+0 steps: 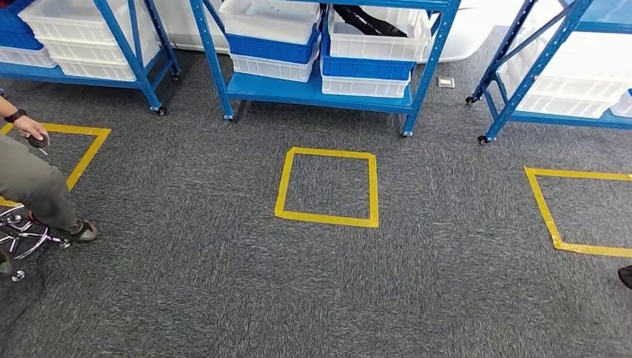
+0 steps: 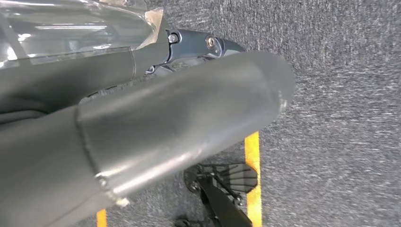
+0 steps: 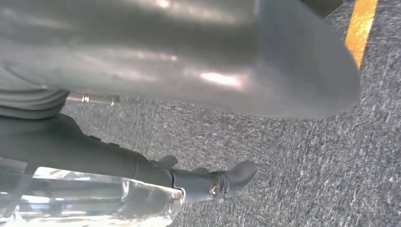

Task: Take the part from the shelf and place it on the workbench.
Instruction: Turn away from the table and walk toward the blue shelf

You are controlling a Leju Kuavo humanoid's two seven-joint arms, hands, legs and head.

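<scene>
Head view: robot faces a row of blue shelf racks across the top of the frame. The centre shelf [image 1: 313, 89] carries stacked white and blue bins [image 1: 369, 45]. One white bin, top centre, holds a dark object [image 1: 369, 21], possibly the part, though I cannot confirm. Bins sit low on the rack, so I judge a pick will need a forward and downward reach.

Yellow tape square [image 1: 328, 186] lies on the grey carpet, centre frame, just before the centre shelf; probably a standing mark for the robot. More tape outlines sit at left and right edges. A seated person [image 1: 33, 175] is at the left edge, holding a small dark device.

Left hand [image 2: 156, 118]: hanging, pointing at the carpet; thumb large in frame, fingers [image 2: 198, 47] extended, nothing held. Right hand [image 3: 189, 71]: same hanging pose, fingers [image 3: 213, 182] straight and apart from the thumb, empty.

No worktop seen. Judgement: approach stage; pick not yet begun.
</scene>
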